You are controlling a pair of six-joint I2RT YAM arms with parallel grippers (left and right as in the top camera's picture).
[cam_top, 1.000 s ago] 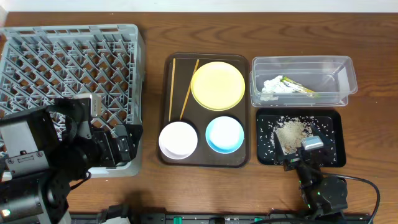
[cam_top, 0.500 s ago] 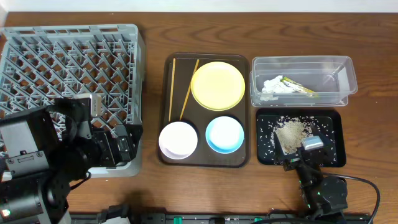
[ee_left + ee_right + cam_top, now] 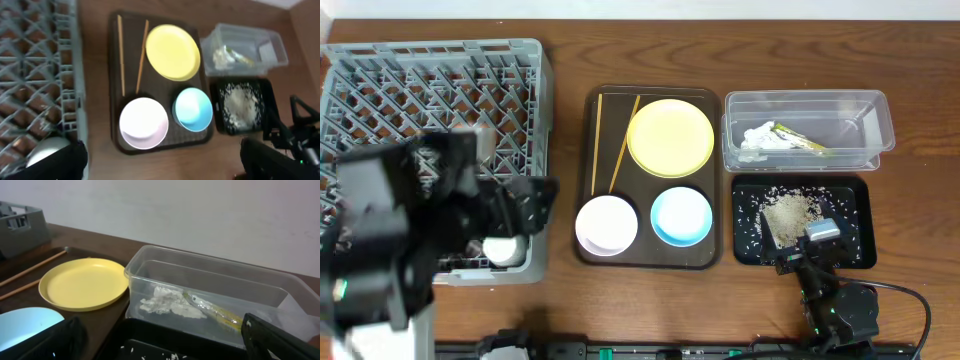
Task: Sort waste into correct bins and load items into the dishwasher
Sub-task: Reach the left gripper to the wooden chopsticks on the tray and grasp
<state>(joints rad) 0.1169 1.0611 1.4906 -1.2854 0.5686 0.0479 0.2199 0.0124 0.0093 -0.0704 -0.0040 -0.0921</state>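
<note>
Overhead: tissue [image 3: 758,136] and wrapper [image 3: 802,143] lie in the clear tub [image 3: 880,125], crumbs [image 3: 788,213] in the black tray [image 3: 860,190]; waste appears sorted. Plate [image 3: 670,137], white bowl [image 3: 607,224], blue bowl [image 3: 681,216] and chopsticks [image 3: 597,140] lie on the brown tray [image 3: 650,262], not yet in the dish rack [image 3: 430,70]. Left wrist: left gripper [image 3: 167,162] spread wide, empty. Right wrist: right gripper [image 3: 162,340] likewise. No legible writing.

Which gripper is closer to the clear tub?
Right. The right gripper is over the black tray beside the clear tub; the left gripper is over the dish rack, across the brown tray.
</note>
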